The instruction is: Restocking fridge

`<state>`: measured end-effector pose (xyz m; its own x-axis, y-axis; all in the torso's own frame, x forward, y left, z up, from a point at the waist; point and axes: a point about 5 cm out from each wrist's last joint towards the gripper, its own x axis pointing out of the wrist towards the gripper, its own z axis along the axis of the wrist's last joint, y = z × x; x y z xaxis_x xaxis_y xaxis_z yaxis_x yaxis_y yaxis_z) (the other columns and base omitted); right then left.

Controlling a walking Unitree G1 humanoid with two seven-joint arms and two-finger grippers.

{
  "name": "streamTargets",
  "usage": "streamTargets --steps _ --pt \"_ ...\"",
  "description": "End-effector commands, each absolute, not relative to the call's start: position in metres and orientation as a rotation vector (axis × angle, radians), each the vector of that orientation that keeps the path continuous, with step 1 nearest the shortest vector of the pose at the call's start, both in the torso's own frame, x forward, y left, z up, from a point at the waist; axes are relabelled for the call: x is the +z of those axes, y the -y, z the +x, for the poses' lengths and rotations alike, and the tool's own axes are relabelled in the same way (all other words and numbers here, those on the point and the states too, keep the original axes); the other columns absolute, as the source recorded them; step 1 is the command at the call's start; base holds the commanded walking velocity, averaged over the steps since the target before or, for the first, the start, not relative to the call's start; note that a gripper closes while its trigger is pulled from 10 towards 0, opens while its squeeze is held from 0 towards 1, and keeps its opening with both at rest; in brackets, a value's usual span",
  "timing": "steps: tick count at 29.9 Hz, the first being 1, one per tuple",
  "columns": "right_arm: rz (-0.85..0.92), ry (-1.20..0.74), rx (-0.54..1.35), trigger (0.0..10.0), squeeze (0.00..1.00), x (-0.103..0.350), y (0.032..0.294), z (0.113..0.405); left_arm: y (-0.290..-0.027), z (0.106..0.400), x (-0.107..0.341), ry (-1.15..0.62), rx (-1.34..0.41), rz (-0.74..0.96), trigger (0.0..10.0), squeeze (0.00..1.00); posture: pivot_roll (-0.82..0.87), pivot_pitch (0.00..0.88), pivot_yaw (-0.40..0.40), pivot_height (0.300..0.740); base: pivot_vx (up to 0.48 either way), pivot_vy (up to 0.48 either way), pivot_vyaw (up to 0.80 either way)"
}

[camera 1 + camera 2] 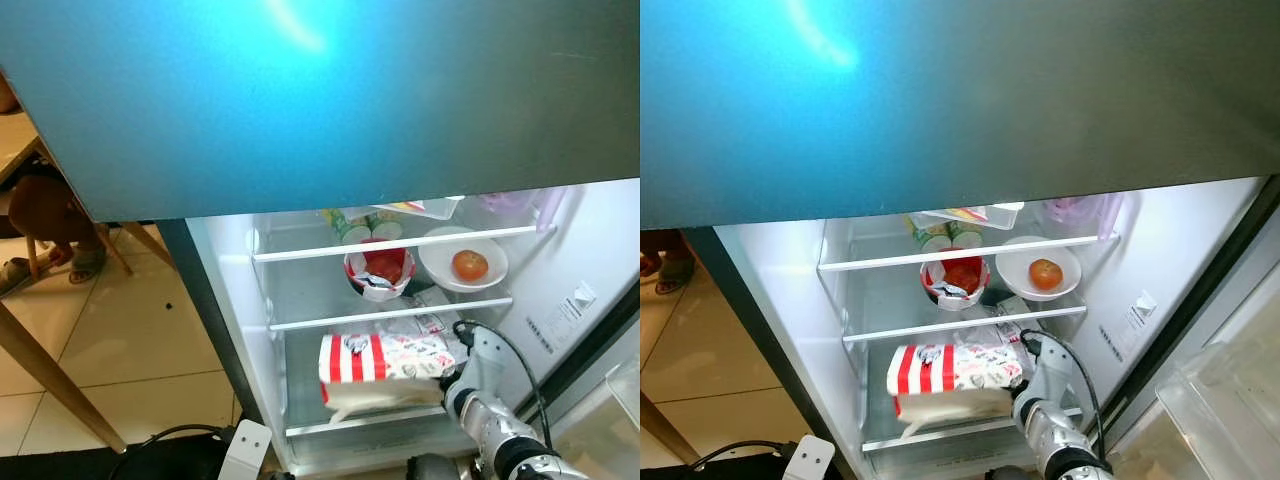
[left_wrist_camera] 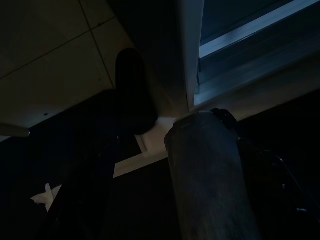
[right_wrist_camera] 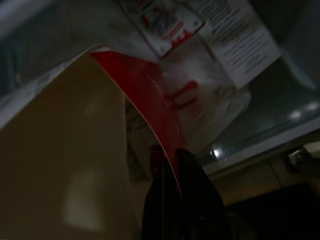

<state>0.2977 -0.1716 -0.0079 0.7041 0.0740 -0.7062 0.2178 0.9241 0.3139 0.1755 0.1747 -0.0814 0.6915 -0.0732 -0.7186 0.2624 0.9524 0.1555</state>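
Observation:
The fridge stands open with its lit lower compartment in front of me. A red-and-white striped carton [image 1: 385, 358] lies on the bottom shelf with its cream inside showing. My right arm [image 1: 490, 410] reaches in at the carton's right end. In the right wrist view my right gripper [image 3: 167, 160] is shut on the carton's red edge [image 3: 150, 100]. A clear bag with printed labels [image 3: 200, 60] lies just behind it. My left arm hangs idle low by the fridge's base [image 2: 190, 60], in the dark.
The middle shelf holds a red-and-white tub [image 1: 380, 268] and a white bowl [image 1: 445, 262] with a tomato [image 1: 470, 265]. Green-lidded cups [image 1: 350, 228] stand above. A wooden table leg [image 1: 50, 375] and a person's sandalled foot [image 1: 85, 262] are left. A white part of my left arm shows low down.

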Motion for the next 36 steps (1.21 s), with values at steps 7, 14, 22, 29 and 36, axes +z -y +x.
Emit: streamTargets --steps 7,14,22,29,36 --pt "0.359 -0.777 -0.103 10.0 0.0 0.0 0.178 0.306 -0.175 0.148 -0.095 -0.912 -0.227 0.263 10.0 0.0 0.07 0.112 -0.015 0.569 0.0 0.0 0.0" --pt "0.339 -0.756 -0.118 10.0 0.0 0.009 0.179 0.315 -0.176 0.148 -0.095 -0.912 -0.221 0.257 10.0 0.0 0.08 0.148 -0.021 0.569 0.0 0.0 0.0" --pt "0.459 -0.735 -0.26 10.0 0.0 0.014 0.18 0.32 -0.177 0.147 -0.095 -0.913 -0.216 0.247 10.0 0.0 0.1 0.194 -0.026 0.569 0.0 0.0 0.0" --pt "0.574 -0.716 -0.355 10.0 0.0 0.018 0.178 0.324 -0.179 0.146 -0.095 -0.912 -0.215 0.247 10.0 0.0 0.11 0.219 -0.023 0.569 0.0 0.0 0.0" --pt "0.699 -0.654 -0.414 10.0 0.0 0.031 0.174 0.334 -0.18 0.146 -0.095 -0.908 -0.214 0.251 10.0 0.0 0.12 0.239 -0.021 0.569 0.0 0.0 0.0"
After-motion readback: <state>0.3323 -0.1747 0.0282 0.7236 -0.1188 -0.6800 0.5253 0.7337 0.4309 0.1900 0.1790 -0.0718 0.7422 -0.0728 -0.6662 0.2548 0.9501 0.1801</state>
